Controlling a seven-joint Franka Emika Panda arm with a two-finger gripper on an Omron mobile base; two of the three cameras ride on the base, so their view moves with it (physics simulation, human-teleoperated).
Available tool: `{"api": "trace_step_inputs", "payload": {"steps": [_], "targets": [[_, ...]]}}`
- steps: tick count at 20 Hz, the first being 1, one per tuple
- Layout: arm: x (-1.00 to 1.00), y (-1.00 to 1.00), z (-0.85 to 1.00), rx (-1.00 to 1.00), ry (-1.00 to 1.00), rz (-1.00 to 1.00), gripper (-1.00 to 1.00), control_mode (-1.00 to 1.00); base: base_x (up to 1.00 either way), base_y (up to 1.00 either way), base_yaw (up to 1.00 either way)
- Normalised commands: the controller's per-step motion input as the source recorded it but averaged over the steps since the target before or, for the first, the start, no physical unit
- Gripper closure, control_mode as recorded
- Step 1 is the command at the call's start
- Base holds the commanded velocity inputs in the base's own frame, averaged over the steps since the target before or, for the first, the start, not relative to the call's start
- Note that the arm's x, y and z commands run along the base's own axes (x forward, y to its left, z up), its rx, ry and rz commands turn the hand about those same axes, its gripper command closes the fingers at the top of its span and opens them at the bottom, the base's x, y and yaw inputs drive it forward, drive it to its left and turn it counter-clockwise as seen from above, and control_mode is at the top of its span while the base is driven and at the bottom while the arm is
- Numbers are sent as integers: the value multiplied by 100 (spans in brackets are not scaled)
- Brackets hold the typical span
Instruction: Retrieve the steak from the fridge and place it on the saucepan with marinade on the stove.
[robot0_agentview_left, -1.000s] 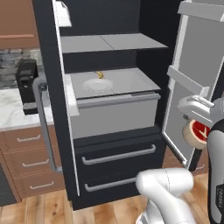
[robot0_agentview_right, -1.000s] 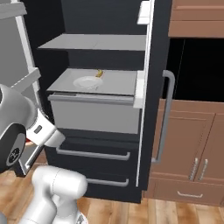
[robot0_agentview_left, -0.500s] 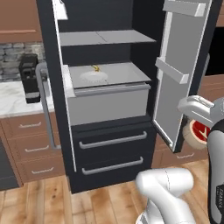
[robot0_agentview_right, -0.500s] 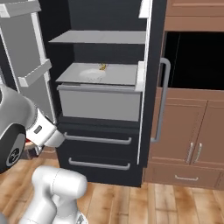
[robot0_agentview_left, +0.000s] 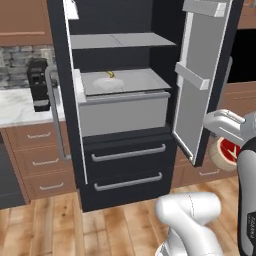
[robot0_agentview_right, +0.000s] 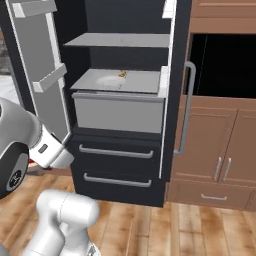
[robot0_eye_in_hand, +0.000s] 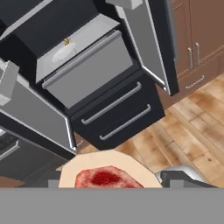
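The steak (robot0_eye_in_hand: 106, 178), red with a pale rim, sits between my two fingertips at the bottom of the hand view. My gripper (robot0_eye_in_hand: 111, 180) is shut on it. From the left base camera, the gripper (robot0_agentview_left: 225, 145) hangs low at the right, in front of the fridge's open right door, with the steak (robot0_agentview_left: 228, 152) under the hand. The black fridge (robot0_agentview_left: 125, 165) stands with both doors swung open, grey shelves and drawers showing. The saucepan, the marinade and the stove are out of view.
A small yellow item (robot0_agentview_left: 111, 75) lies on the fridge's grey shelf. The open right door (robot0_agentview_left: 200, 85) juts out close to my hand. A black coffee machine (robot0_agentview_left: 37, 85) stands on the marble counter (robot0_agentview_left: 15, 107) to the left. Brown cabinets (robot0_agentview_right: 215, 150) flank the fridge.
The whole picture has shifted and the fridge looks a little farther off, so the base has moved. The gripper keeps the steak at the same spot relative to the arm.
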Motion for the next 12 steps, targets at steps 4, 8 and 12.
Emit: {"api": "trace_step_inputs", "payload": {"steps": [4,8,12], "targets": [[0,0,0,0,0,0,100,100,-12,0,17],[0,0,0,0,0,0,100,100,-1,0,23],[0,0,0,0,0,0,100,100,0,0,26]]}}
